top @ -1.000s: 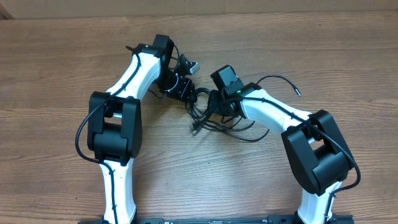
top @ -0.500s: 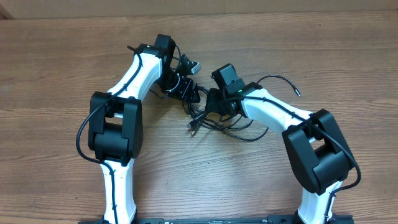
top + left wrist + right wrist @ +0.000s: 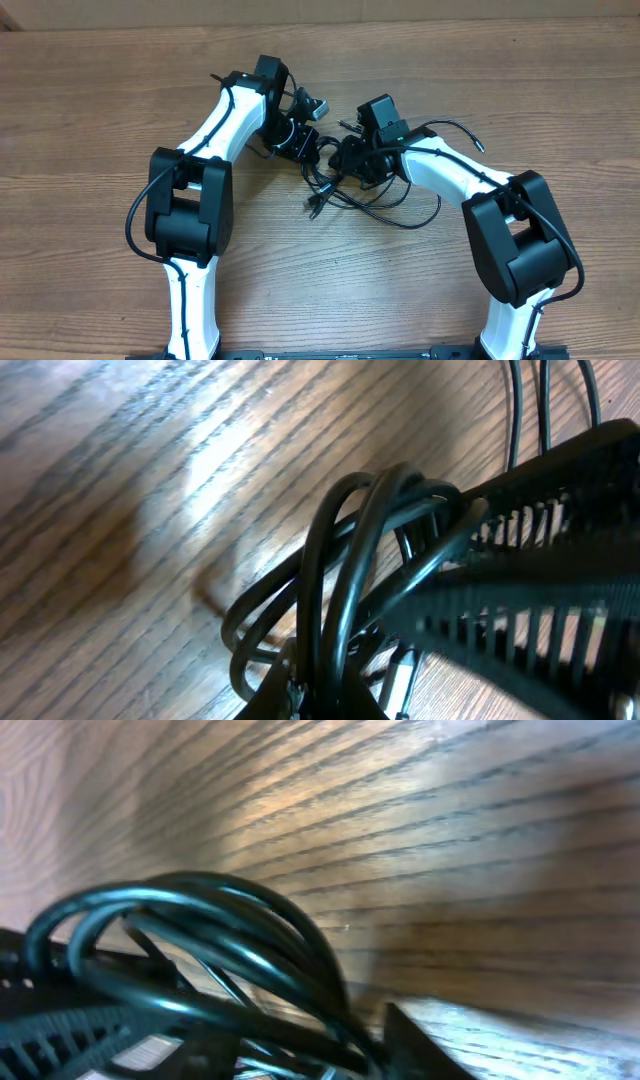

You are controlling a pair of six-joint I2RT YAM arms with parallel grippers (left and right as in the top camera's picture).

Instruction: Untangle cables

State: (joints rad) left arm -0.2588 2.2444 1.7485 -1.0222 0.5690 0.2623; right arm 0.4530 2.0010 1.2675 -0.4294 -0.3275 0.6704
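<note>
Looping out from between the clamped left fingers [image 3: 560, 490], the cables [image 3: 325, 650] bunch.

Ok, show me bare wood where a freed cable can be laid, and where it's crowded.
Free: the table front centre, between the two arm bases and below the cables; the strip left of the left arm; the far strip beyond both arms; the right side past the right arm. Crowded: the middle, where both arms meet over the tangle.
</note>
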